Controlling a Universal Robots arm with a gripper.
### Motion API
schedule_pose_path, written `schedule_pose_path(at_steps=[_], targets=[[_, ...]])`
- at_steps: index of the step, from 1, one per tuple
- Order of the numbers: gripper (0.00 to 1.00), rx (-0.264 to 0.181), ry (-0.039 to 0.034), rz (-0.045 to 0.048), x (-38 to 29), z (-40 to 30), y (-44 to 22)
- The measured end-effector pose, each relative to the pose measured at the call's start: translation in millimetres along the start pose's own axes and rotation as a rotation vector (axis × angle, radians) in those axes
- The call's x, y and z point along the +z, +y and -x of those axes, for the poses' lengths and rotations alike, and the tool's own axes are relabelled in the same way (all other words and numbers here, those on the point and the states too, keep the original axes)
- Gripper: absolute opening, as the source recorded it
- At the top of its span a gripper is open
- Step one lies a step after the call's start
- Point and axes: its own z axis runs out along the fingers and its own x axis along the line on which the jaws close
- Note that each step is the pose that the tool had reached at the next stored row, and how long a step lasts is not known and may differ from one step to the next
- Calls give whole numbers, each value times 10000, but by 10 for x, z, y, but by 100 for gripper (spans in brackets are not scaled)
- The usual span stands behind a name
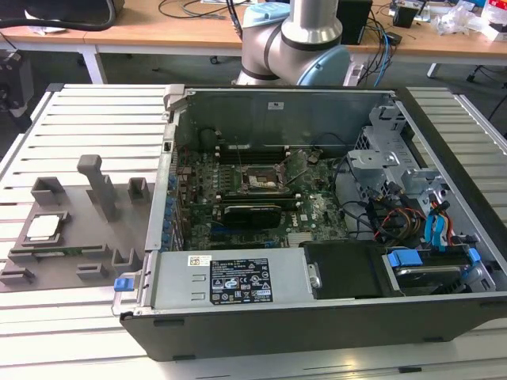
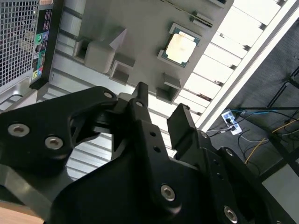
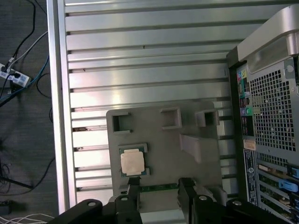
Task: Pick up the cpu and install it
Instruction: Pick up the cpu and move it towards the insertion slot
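1. The gripper [image 3: 160, 189] is released: in both wrist views its two black jaws stand apart with nothing between them.
2. It hangs over the grey plastic tray [image 3: 163, 149], apart from it. It is well above the tray.
3. The cpu [image 3: 132, 162] lies flat in its square holder on that tray, silvery top up, untouched and not yet picked up.
4. In the first wrist view the cpu sits just beyond one jaw tip, off to that jaw's side and not on the line of the gap. By my reading, the gap is not centred on the chip.
5. The chip is square, so it has no long axis. Its edges run parallel to the tray's edges, and the jaws' closing line looks parallel to one pair of them.
6. In the exterior view the motherboard socket [image 1: 261, 180] sits inside the open computer case [image 1: 317, 332]. From the socket, the cpu [image 1: 43, 227] lies at about 9 o'clock, well apart and outside the case wall, on the exterior view's left.
7. Tray and case both rest on the slatted metal table [image 1: 103, 111]. The robot arm [image 1: 293, 39] rises at 12 o'clock behind the case.
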Motion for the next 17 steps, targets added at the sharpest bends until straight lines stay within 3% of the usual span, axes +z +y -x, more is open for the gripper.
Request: schedule_pose_path(at_steps=[1, 2, 17], targets=[[48, 0, 0, 0, 0, 0, 0], [55, 0, 0, 0, 0, 0, -1], [55, -1, 0, 0, 47, -73, -10]])
